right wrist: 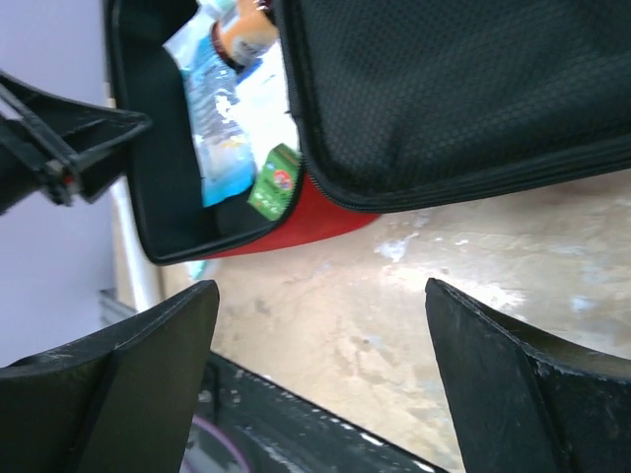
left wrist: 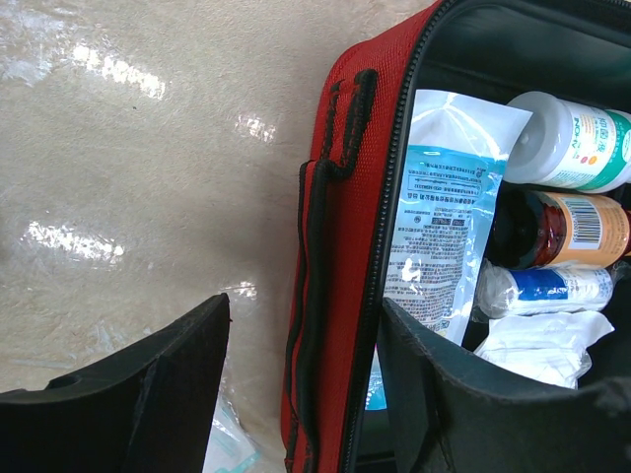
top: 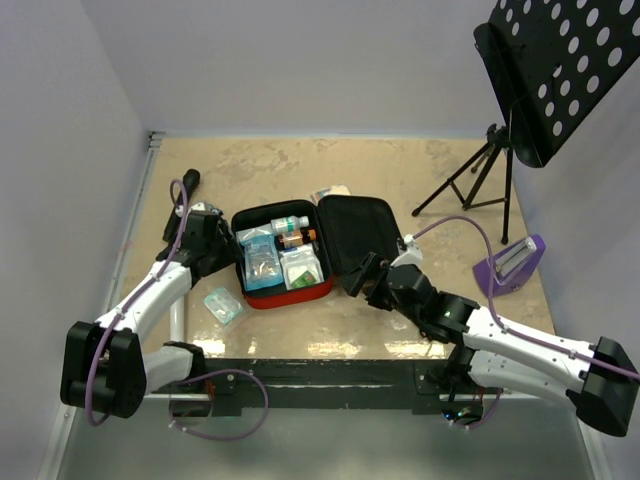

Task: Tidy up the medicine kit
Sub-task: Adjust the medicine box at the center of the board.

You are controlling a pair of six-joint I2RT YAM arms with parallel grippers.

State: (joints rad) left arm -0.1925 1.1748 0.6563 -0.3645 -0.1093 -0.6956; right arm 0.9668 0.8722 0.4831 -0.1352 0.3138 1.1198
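Medicine kit (top: 300, 296) lies opened flat on the table (top: 420, 170), with its tray at my left gripper (top: 228, 255) and its lid (top: 355, 232) folded out toward my right gripper (top: 362, 277).

Left side, edges: the tray's red side wall (left wrist: 330, 256), with its black carry strap (left wrist: 314, 296), runs up between my left fingers. The outer finger (left wrist: 128, 394) stands over bare table with a clear gap to the wall. The inner finger (left wrist: 463, 394) sits inside the tray, close against the zipper edge and just beside a blue-and-white sachet (left wrist: 444, 197). Whether it touches the wall I cannot tell. Jaws are partly open, straddling the wall and clamping nothing.

Room: past the inner fingertip a white bottle (left wrist: 567, 138), brown bottle (left wrist: 562, 227), gauze roll (left wrist: 542, 286) and white packet (left wrist: 547, 345) are packed tight. Outward of the outer finger the table is free. A small loose packet (top: 223, 305) lies nearer the arm bases.

Right side: the lid's zipper edge (right wrist: 473, 182) crosses beyond my fingertips, not between them. These jaws are spread wide over bare table, holding and touching nothing. The tray's red corner and a green box (right wrist: 276, 182) lie farther ahead. The table's near rail (right wrist: 296, 404) is just behind these fingers. A purple holder (top: 515, 262) stands well apart.
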